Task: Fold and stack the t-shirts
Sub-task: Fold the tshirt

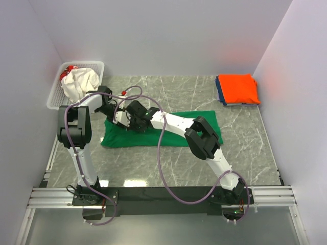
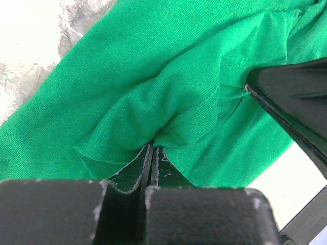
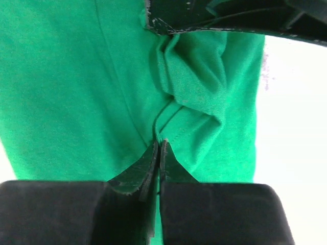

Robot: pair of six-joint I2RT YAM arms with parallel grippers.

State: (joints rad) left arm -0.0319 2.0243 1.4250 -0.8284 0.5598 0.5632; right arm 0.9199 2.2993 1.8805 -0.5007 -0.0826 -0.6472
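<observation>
Green t-shirt [image 1: 202,118] lies as a long band across the middle of the table, so I'd say we're mid-fold on it, with the orange t-shirt [image 1: 237,88] already stacked far right. The 2 claws are clamped tight at its left end: left claw [image 2: 152,147] pinches a bunched ridge, right claw [image 3: 159,144] nips a hem just beside it. Next move probably needs both letting go of that end.

Basket [image 1: 55,93] near left arm [image 1: 76,127]; orange stack [image 1: 237,88] well apart

Your marble worktop [image 1: 245,148] carries: green shirt [image 1: 133,139] at centre, orange-topped shirt stack [image 1: 237,88] far right, basket [image 1: 84,63] far left.
</observation>
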